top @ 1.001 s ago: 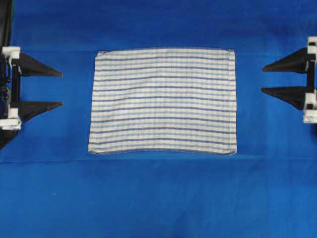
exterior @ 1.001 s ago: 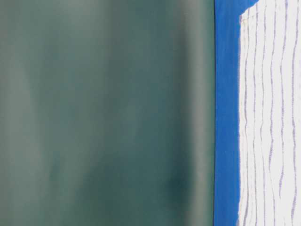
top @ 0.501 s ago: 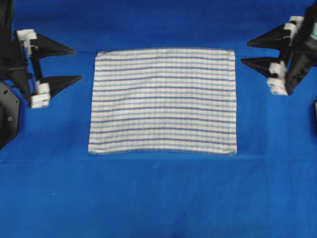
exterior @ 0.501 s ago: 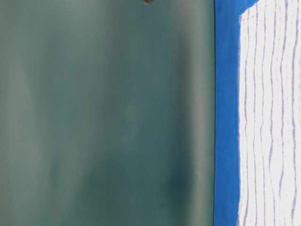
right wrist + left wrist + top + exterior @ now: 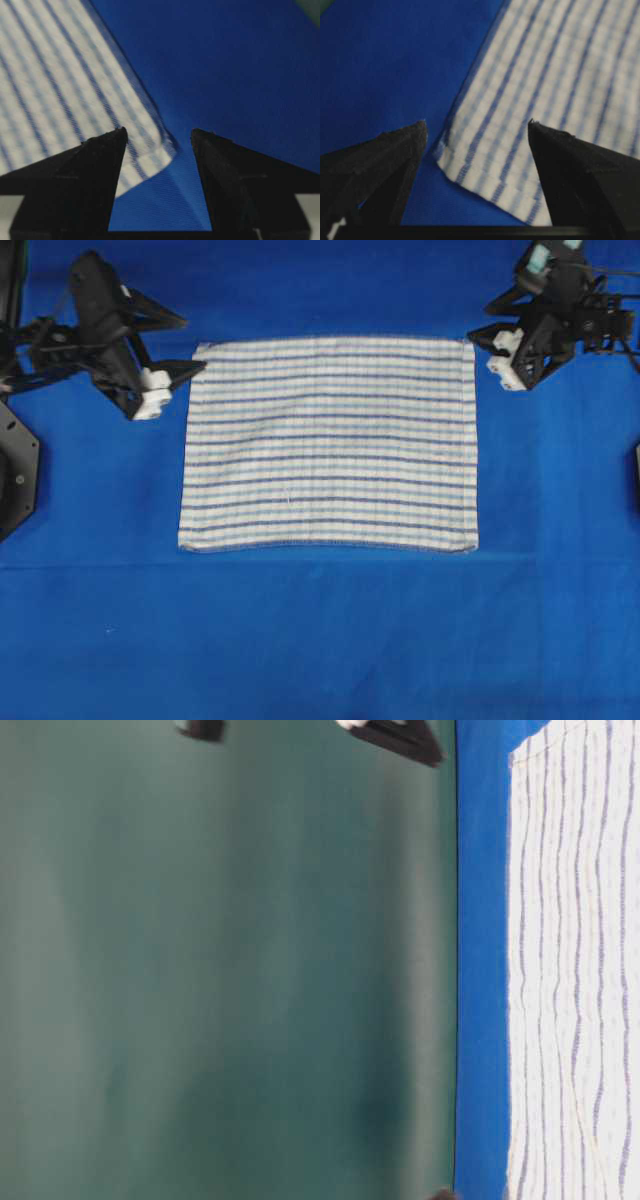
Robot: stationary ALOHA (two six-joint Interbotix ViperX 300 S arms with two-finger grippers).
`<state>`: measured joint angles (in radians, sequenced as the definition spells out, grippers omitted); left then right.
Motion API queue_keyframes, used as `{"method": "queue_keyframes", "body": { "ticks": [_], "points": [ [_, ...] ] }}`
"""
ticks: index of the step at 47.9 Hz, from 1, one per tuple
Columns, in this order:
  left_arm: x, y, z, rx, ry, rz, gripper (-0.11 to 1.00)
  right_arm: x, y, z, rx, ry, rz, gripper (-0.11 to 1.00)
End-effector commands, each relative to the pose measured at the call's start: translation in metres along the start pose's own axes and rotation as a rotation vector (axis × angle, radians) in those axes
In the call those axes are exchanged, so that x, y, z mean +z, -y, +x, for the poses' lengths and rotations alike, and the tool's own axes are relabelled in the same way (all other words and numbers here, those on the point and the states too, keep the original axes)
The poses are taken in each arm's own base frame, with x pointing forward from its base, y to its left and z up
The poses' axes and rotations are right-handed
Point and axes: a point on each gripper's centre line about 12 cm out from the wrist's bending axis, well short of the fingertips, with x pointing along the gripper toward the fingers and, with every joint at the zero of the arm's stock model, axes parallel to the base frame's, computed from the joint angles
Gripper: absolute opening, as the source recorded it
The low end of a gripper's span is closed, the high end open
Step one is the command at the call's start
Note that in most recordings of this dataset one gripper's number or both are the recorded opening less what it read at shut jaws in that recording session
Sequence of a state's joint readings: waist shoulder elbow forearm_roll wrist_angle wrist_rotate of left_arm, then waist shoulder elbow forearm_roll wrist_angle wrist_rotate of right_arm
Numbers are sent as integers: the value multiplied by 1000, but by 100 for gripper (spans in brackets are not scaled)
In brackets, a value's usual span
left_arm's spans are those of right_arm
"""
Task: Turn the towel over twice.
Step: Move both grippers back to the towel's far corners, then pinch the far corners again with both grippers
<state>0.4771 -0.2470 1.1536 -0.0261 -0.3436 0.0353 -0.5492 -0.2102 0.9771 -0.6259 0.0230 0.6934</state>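
The towel [image 5: 330, 440], white with thin blue stripes, lies flat and spread out in the middle of the blue table cover. My left gripper [image 5: 195, 343] hangs open at its far left corner. In the left wrist view that corner of the towel [image 5: 545, 75] lies between the spread tips of the left gripper [image 5: 477, 122], untouched. My right gripper [image 5: 478, 324] is open at the far right corner. The right wrist view has the towel [image 5: 50, 90] with its corner tip between the open tips of the right gripper [image 5: 157, 130]. The towel [image 5: 570, 970] also appears at table level.
The blue table cover [image 5: 320, 640] stretches well beyond the towel on every side, with a crease line running just past the towel's near edge. A plain green backdrop [image 5: 220, 970] stands behind the table. Black arm base parts [image 5: 12, 470] sit at the left edge.
Both grippers have swung in from the table's sides toward the towel's far corners, tilting downward. Their jaws have stayed open. The towel has not moved.
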Motion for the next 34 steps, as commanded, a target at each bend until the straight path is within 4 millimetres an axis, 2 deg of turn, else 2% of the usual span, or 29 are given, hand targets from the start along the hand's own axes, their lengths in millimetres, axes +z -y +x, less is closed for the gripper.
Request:
{"method": "queue_keyframes", "body": {
  "ticks": [1, 13, 24, 27, 31, 34],
  "points": [
    [0, -5, 12, 17, 10, -8, 77, 7, 2, 11, 5, 4, 2, 63],
    [-19, -13, 34, 43, -12, -21, 77, -9, 12, 41, 4, -68, 24, 63],
    [-29, -14, 46, 43, -56, -22, 71, -15, 13, 47, 1, -93, 29, 63],
    [-30, -15, 47, 45, -61, -24, 66, -16, 13, 47, 2, -95, 29, 62],
    [-32, -15, 47, 46, -70, -25, 51, -18, 14, 47, 1, -99, 29, 59],
    [-33, -15, 48, 46, -81, -26, 37, -18, 14, 47, 1, -101, 26, 53]
  ]
}}
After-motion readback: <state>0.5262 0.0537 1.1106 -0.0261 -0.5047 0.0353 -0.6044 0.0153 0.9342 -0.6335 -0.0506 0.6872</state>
